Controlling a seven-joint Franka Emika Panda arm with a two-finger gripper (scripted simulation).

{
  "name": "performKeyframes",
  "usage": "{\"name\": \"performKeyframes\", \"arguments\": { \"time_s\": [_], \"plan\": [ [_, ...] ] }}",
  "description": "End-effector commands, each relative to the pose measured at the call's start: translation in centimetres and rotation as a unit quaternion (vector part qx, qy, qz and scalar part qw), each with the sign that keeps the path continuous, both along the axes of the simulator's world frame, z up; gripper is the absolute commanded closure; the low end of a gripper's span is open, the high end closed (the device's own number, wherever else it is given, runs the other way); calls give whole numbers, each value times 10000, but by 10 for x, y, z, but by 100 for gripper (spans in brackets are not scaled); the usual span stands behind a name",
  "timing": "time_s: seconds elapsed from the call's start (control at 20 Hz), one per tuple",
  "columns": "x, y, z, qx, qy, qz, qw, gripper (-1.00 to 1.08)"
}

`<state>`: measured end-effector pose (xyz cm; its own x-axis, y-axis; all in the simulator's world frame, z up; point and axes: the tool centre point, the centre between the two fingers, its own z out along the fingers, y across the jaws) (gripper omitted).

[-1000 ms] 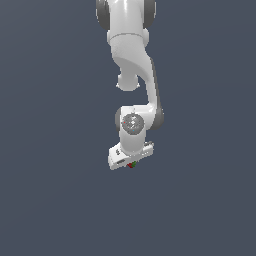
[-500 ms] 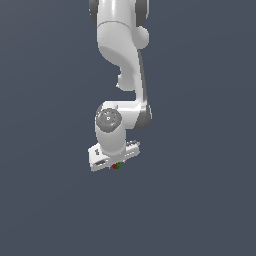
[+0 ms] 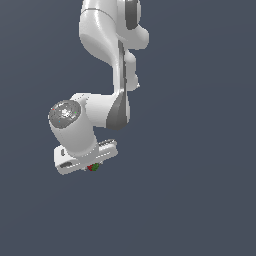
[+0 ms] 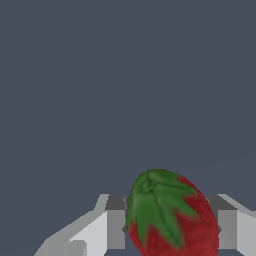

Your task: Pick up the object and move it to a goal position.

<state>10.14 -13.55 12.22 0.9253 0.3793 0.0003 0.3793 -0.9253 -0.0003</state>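
The object (image 3: 93, 167) is a tiny red lump with a green patch, peeking out just under the white gripper (image 3: 93, 166) in the exterior view. In the wrist view the object (image 4: 172, 215) fills the space between the two grey fingers (image 4: 116, 227), red body with green leafy cap facing the camera. The gripper (image 4: 171, 230) is shut on it, one finger touching each side. The white arm (image 3: 107, 45) hangs from above and bends toward the exterior view's left. The fingertips themselves are hidden under the hand in the exterior view.
Only a flat dark blue-grey background (image 3: 200, 150) surrounds the arm in both views. No goal marker, table edge or other thing shows.
The hand with the object held in it has swung toward the exterior view's left. The arm has come nearer the camera and looks larger.
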Motion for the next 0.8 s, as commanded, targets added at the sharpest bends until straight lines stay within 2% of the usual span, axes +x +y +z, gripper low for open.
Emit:
{"name": "performKeyframes", "arguments": {
  "time_s": [0.0, 0.35, 0.75],
  "plan": [
    [7, -18, 12, 2, 1, 6, 10000, 108],
    [22, -56, 35, 2, 1, 6, 10000, 108],
    [31, -77, 49, -1, 1, 6, 10000, 108]
  ]
}}
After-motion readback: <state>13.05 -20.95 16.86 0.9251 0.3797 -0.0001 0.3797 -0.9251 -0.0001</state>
